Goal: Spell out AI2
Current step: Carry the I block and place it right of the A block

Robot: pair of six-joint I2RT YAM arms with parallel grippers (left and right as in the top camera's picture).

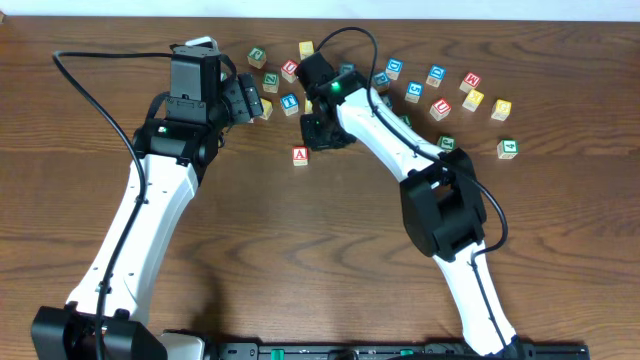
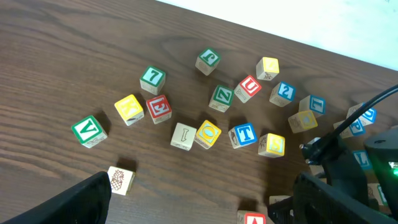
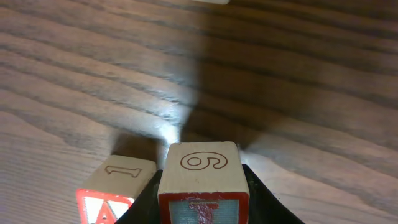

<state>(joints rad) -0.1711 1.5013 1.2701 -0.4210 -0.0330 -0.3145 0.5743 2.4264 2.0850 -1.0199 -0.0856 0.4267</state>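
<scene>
The red A block [image 1: 300, 155] lies on the wooden table; it also shows in the right wrist view [image 3: 115, 186] and the left wrist view [image 2: 254, 218]. My right gripper [image 1: 322, 135] [image 3: 202, 202] is shut on a red-bordered I block [image 3: 202, 174] with a 6 on its upper side, held close beside the A block. This block is hidden under the gripper in the overhead view. My left gripper [image 1: 255, 103] [image 2: 199, 211] is open and empty, above the table left of the A block. A blue 2 block [image 2: 285, 92] lies among the loose blocks.
Several loose letter blocks are scattered along the back of the table [image 1: 440, 90]. A cream I block [image 2: 183, 135], a blue T block [image 2: 242, 134] and a pineapple block [image 2: 120, 180] lie near my left gripper. The table's far edge [image 2: 311, 43] is close behind them.
</scene>
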